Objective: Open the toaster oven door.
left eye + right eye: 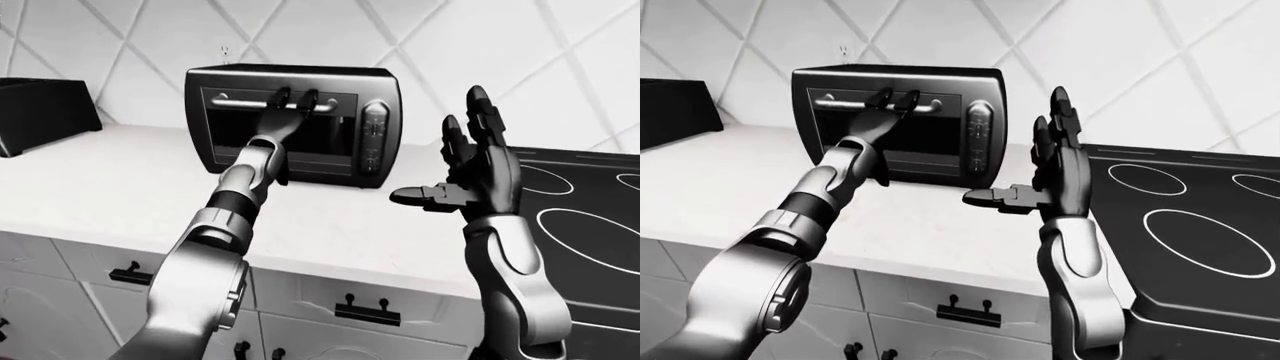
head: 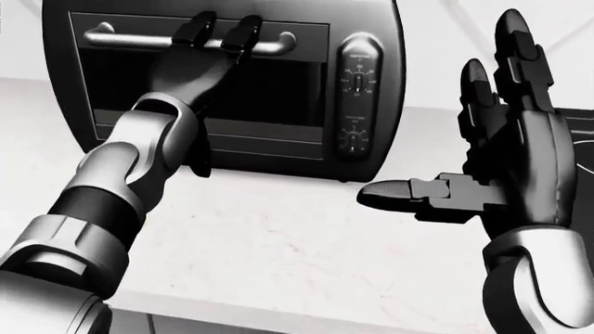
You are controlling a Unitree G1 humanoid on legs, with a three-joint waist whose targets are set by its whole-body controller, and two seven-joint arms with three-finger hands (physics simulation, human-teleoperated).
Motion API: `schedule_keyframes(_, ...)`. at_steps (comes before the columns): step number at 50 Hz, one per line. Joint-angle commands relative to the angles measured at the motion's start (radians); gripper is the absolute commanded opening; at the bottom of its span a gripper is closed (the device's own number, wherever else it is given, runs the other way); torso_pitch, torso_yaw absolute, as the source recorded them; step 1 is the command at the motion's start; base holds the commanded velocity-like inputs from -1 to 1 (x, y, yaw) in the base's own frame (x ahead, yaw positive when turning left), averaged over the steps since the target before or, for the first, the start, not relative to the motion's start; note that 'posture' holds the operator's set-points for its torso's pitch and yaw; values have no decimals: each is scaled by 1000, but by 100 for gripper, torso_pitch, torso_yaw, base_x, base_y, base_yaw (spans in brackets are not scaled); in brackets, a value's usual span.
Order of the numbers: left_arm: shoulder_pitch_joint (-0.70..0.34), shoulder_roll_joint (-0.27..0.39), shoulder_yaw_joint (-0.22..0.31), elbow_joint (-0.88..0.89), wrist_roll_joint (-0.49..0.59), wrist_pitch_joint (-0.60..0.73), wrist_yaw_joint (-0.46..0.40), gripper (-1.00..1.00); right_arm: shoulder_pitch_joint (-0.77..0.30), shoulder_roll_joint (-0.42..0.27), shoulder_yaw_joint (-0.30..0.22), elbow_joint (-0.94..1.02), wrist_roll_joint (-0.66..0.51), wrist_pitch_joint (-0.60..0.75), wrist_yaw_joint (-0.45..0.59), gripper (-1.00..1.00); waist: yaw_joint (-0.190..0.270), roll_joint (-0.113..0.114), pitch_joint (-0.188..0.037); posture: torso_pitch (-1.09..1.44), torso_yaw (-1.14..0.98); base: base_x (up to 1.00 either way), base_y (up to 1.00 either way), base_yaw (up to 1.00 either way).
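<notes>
Black toaster oven (image 1: 295, 124) door shut; left hand (image 2: 206, 59) fingers hooked over handle (image 2: 130, 40); right hand (image 2: 506, 160) fingers spread, empty; stove (image 1: 1200, 240) right.

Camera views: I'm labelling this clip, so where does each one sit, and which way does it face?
Left-eye view: on the head, facing the toaster oven on the counter; both arms show.
Head view: on the head, framed tighter; left hand at the door handle, right hand raised, open.
Right-eye view: paired eye, more stove visible.
All three share the oven and both hands.
</notes>
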Motion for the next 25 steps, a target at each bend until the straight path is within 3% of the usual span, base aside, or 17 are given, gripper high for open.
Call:
schedule_keyframes(1,-35,8,3,-21,2,-1,2,100,-27,-5,-2,-29,0,-25,1,100,-1,-1,-6,-47,0,0,0,0)
schedule_keyframes(6,-33,9,4,-18,4,3,-5,84,-26,-3,1,-23,-2,-33,1,100,-2,0,-8,-47,0,0,0,0)
schedule_keyframes(10,-31,9,3,-14,7,2,-5,85,-22,-1,2,-24,-3,-36,1,100,-3,0,-9,-47,0,0,0,0)
schedule_keyframes(19,-28,8,3,-7,10,6,-8,22,-22,-1,0,-23,-1,-38,0,100,-7,2,-12,-47,0,0,0,0)
schedule_keyframes(25,-22,8,5,-8,8,20,-25,4,-20,-2,-1,-21,1,-43,0,100,-8,3,-16,-47,0,0,0,0)
